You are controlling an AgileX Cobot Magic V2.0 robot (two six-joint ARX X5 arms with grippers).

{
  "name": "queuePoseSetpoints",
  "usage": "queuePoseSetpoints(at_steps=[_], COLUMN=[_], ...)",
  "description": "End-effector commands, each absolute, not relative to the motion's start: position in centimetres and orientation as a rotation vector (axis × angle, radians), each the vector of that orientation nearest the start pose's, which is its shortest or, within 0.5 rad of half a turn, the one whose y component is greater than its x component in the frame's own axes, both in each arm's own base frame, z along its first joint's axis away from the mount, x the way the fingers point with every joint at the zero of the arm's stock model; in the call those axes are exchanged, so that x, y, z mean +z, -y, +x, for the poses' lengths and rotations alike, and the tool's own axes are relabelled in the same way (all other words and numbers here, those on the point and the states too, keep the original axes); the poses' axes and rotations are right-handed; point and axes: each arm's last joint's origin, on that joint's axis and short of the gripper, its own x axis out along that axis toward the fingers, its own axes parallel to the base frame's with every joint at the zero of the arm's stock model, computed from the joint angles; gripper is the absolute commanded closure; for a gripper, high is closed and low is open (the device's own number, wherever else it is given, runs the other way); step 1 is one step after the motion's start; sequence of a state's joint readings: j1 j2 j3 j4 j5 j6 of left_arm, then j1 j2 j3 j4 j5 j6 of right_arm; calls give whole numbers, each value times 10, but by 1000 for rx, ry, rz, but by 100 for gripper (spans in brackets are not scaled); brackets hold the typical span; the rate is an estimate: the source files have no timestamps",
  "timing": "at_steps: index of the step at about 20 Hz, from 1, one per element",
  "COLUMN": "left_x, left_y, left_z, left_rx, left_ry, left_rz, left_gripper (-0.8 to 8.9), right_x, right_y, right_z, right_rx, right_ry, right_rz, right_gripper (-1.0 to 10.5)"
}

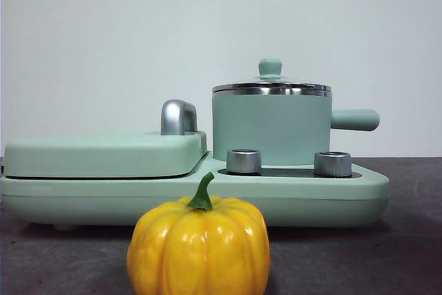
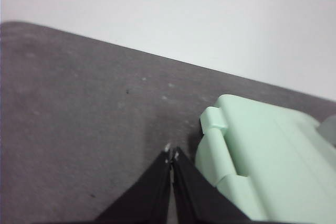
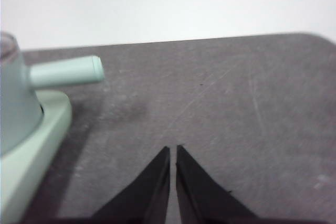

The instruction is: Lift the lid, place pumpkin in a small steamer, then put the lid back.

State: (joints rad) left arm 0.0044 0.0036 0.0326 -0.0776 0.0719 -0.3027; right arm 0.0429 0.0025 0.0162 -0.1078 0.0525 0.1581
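Note:
A glossy yellow-orange pumpkin (image 1: 199, 246) with a green stem sits on the dark table at the front, before the mint-green cooker. The small steamer (image 1: 271, 128) stands on the cooker's right half, its straight handle (image 1: 354, 119) pointing right. The glass lid (image 1: 271, 86) with a mint knob rests on the steamer's steel rim. My left gripper (image 2: 171, 156) is shut over bare table beside the cooker's left end. My right gripper (image 3: 172, 150) is shut over bare table to the right of the steamer (image 3: 13, 103), whose handle (image 3: 65, 72) shows there. Neither gripper shows in the front view.
The mint-green cooker base (image 1: 193, 195) spans most of the table, with a flat griddle cover (image 1: 103, 153) on its left half, a steel handle at the cover's right end and two steel knobs (image 1: 244, 161) in front of the steamer. The griddle cover's corner (image 2: 262, 156) lies close to my left gripper.

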Motion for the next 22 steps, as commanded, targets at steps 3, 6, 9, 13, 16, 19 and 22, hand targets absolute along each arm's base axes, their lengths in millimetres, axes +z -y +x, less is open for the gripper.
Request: queuePoseSetpoints(at_steps=[3, 6, 9, 13, 16, 19, 22], left_x=[161, 164, 171, 182, 192, 205, 220], left_y=[2, 2, 2, 2, 2, 2, 2], left_z=[97, 97, 97, 96, 93, 89, 83], left_rx=[-52, -60, -81, -114, -125, -126, -113], left_ry=[-77, -45, 21, 105, 127, 121, 90], left_rz=[-504, -545, -610, -696, -719, -718, -701], left_gripper=[807, 807, 807, 806, 804, 804, 804], right_x=[159, 163, 169, 182, 196, 214, 232], right_y=[-3, -3, -4, -6, -7, -7, -7], right_z=[97, 97, 96, 95, 91, 85, 80], right_rx=[-23, -14, 26, 143, 189, 201, 204], right_ry=[-77, -45, -9, 50, 84, 117, 128], right_rz=[373, 414, 484, 521, 546, 556, 551], right_gripper=[928, 928, 932, 932, 933, 933, 933])
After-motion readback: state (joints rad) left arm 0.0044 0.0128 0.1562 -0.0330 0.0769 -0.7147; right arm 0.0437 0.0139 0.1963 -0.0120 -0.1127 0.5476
